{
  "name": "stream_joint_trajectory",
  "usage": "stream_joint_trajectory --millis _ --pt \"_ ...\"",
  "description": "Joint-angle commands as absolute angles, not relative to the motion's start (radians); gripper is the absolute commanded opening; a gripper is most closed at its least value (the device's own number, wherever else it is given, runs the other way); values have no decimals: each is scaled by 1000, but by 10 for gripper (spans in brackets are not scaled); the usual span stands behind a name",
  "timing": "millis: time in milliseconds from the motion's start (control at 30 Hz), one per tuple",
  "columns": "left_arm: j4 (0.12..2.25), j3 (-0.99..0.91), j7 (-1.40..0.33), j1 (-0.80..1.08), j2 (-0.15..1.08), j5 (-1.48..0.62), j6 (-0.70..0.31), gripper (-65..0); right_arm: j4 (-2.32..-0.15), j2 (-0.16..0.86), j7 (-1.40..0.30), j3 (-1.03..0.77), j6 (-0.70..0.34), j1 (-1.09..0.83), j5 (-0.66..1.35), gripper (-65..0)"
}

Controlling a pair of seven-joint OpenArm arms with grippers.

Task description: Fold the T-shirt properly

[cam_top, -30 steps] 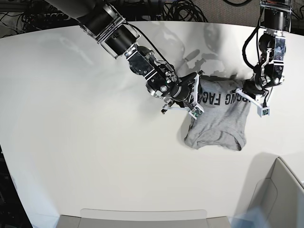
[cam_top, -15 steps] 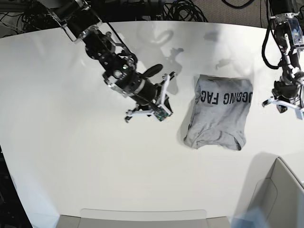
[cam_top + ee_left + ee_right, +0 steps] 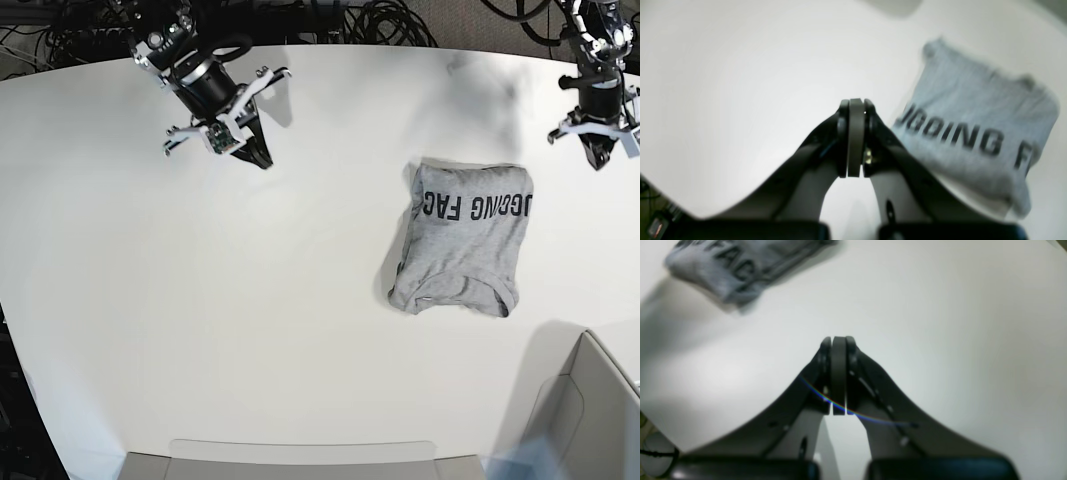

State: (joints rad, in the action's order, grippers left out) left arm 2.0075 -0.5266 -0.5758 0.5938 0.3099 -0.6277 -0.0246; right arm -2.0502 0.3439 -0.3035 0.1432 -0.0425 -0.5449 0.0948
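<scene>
Already the T-shirt (image 3: 461, 238) lies as a compact grey bundle on the white table (image 3: 200, 330), lettering side up, with a row of black block capitals running across the edge nearest the two arms and the thicker, rumpled layers bunched at the opposite edge. Its outline is roughly rectangular though not crisp, and the sleeves seem tucked inside, so the folding looks finished or very nearly so.

Neither arm touches it. From the left gripper (image 3: 600, 150), the shirt sits ahead and to one side, well clear of the fingertips; the left wrist view shows its jaws pressed flat together with nothing between them (image 3: 855, 110). From the right gripper (image 3: 258, 152), the shirt is well apart, seen in the right wrist view only as a blurred grey corner (image 3: 740, 270) far beyond the tips, and those jaws too are fully closed on nothing (image 3: 838, 340).

Both grippers hang above bare table, pointed downward, one on each side of the garment. Judging by that spacing, the arms are placed to leave the bundle undisturbed rather than to take a new hold; any tidying would need the jaws to part first.
</scene>
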Motion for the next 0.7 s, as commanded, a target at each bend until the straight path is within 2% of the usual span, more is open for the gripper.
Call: stream_joint_trajectory --millis 0,167,333,467,667 --pt "2028 -555 -539 638 326 -621 -27 -650 -2069 344 -217 125 -51 -598 105 -650" --pt "2032 -564 -539 783 314 -621 -27 -650 -2069 341 -94 15 -51 -840 105 -650" --pt "2034 -558 -541 934 312 -621 -27 -650 -2068 338 -81 -59 -51 -1044 107 -650" --pt "2032 -555 -552 1030 277 -621 -25 -650 -2055 337 -87 -79 -51 -1159 107 -650" --pt "2000 -555 -719 1073 205 -621 -27 -650 -1882 340 -79 -71 -51 -1225 110 -650"
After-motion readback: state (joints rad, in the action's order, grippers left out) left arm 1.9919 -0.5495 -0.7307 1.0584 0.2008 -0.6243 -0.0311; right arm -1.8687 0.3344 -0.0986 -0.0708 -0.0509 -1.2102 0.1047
